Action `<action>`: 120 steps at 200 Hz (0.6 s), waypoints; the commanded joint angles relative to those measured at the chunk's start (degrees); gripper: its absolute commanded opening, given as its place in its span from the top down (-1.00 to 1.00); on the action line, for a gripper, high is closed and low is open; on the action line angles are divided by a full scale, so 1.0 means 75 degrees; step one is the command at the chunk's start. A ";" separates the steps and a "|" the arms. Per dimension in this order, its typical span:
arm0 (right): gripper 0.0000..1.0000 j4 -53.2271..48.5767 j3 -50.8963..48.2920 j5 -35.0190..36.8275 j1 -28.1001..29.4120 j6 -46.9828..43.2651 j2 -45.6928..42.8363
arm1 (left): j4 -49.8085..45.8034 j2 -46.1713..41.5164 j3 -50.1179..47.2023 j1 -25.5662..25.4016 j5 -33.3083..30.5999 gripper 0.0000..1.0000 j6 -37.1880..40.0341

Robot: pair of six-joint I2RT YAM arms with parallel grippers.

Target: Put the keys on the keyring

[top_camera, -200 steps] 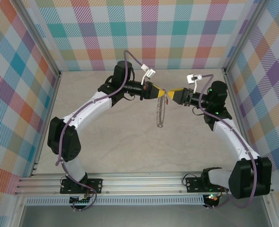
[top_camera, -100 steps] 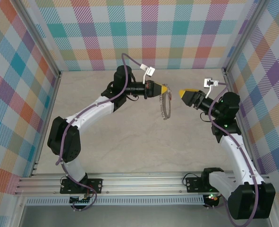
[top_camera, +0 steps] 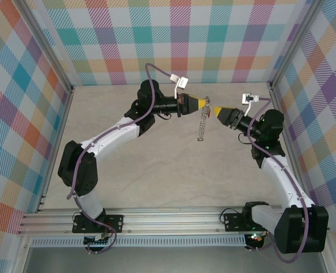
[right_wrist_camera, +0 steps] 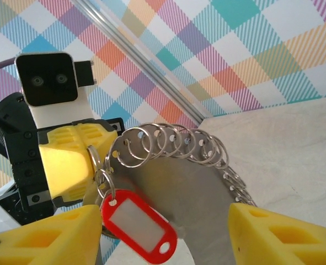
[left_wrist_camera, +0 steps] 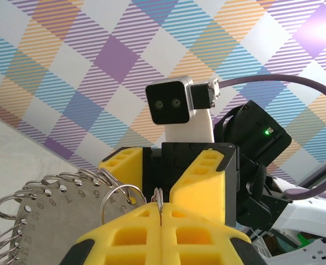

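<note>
Threading: left gripper [left_wrist_camera: 160,214] pinches ring-rimmed grey metal plate [right_wrist_camera: 191,190]; spread right gripper [top_camera: 219,110] next needs the dangling red plastic tag [right_wrist_camera: 138,218].

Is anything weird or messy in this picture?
Nothing is spilled or broken. One odd thing: the metal plate edged with many rings hangs in the air, pinched by one small ring in the shut left gripper. A red tag dangles from it, close in front of the open right gripper.
</note>
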 commanded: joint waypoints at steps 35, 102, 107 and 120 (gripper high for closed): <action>-0.11 0.0720 -0.0108 -0.0298 0.0313 0.0086 0.0025 | 0.0442 -0.0063 0.0146 -0.0180 -0.0130 1.00 -0.0069; 0.31 0.0706 -0.0126 -0.0322 0.0478 0.0039 0.0177 | 0.0524 -0.0057 0.0141 -0.0197 -0.0157 1.00 -0.0097; 0.36 0.0701 -0.0140 -0.0321 0.0478 0.0031 0.0162 | 0.0535 -0.0059 0.0148 -0.0203 -0.0167 1.00 -0.0099; 0.49 0.0655 -0.0185 -0.0324 0.0493 0.0001 0.0132 | 0.0533 -0.0078 0.0145 -0.0201 -0.0203 1.00 -0.0100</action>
